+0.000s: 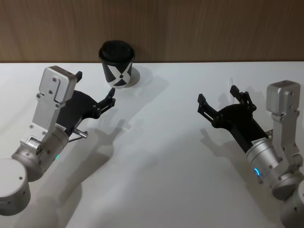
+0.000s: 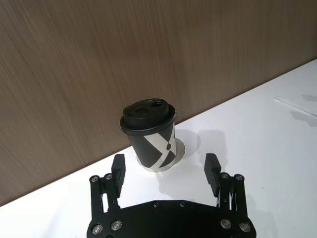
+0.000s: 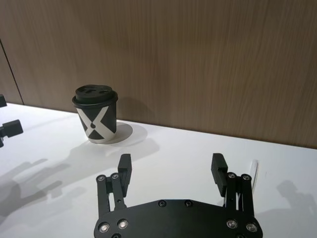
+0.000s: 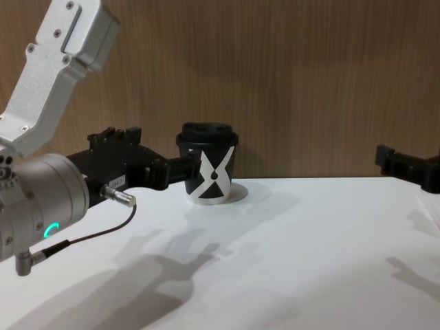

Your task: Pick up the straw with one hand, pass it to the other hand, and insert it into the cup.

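Closest in the head view, the left arm's silver wrist (image 1: 35, 152) is seen at the lower left, with a thin black cable (image 4: 82, 237) hanging under it. From it the left gripper (image 1: 95, 85) is held low over the white table (image 1: 156, 166), its fingers spread wide and aimed at the cup (image 1: 117, 64). The cup is framed between the two fingertips and lies just beyond them, with a gap showing in the left wrist view.

The cup is stood upright at the far edge of the table, close against the wooden wall (image 1: 213, 28). It is closed by a black lid (image 2: 147, 111), so its inside cannot be seen; a white X with a black dot is carried on its side.

The right gripper (image 1: 217, 95) is held above the table on the right, well apart from the cup, its fingers likewise spread and holding nothing. The straw (image 3: 254, 171) is laid flat on the table just past one of those fingers and is partly hidden behind it.
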